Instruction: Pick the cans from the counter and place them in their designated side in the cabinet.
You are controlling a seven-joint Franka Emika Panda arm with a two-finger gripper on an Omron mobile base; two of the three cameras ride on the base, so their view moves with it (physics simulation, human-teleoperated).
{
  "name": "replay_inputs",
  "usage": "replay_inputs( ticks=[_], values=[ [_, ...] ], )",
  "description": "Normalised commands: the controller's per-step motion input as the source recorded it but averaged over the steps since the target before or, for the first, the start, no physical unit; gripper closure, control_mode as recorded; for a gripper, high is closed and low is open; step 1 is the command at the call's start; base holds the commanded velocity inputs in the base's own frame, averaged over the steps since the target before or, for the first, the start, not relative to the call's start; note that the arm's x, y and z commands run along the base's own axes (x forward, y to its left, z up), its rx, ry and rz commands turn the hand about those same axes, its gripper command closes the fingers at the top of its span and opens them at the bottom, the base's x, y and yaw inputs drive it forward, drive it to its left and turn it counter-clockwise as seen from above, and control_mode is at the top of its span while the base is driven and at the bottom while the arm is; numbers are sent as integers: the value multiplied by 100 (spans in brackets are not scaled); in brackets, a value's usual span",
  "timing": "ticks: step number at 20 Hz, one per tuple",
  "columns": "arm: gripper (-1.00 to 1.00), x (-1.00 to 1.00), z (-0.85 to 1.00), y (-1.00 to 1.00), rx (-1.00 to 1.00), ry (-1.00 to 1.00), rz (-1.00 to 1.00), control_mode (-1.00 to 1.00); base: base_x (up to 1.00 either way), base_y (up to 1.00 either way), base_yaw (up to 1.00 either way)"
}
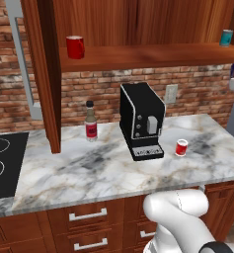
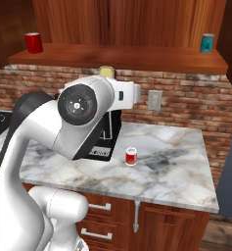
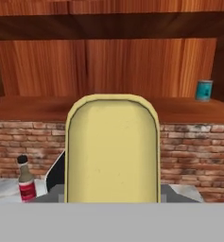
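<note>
The gripper is closed on what looks like the yellow-labelled dark blue can [image 3: 112,151], raised before the reddish wooden cabinet shelf [image 3: 179,109], while the small red white-topped can [image 1: 181,147], likely light, rigid and smooth, suits a mid-side grasp on the veined marble counter [image 1: 98,168].

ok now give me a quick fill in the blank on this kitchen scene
The red can stands on the counter, right of the black ___ machine.
On the shelf, the red mug stands left; the right-hand can is ___.
The bottle has a ___ label.
The held can shows a ___ face in the hand view.
Missing: coffee; teal; red; yellow.
</note>
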Motion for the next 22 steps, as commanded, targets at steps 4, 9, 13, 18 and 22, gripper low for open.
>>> replay_inputs(
  ticks=[4,9,13,18,22],
  values=[
    [100,0,21,-6,-1,-4,-2,-100,0,0,0],
    [100,1,9,-8,-1,-1,-2,-100,0,0,0],
    [100,7,3,-10,-1,0,-3,-100,0,0,0],
    [100,9,9,-7,-1,0,-3,-100,0,0,0],
    [100,4,8,-12,-1,0,-4,-100,0,0,0]
  ],
)
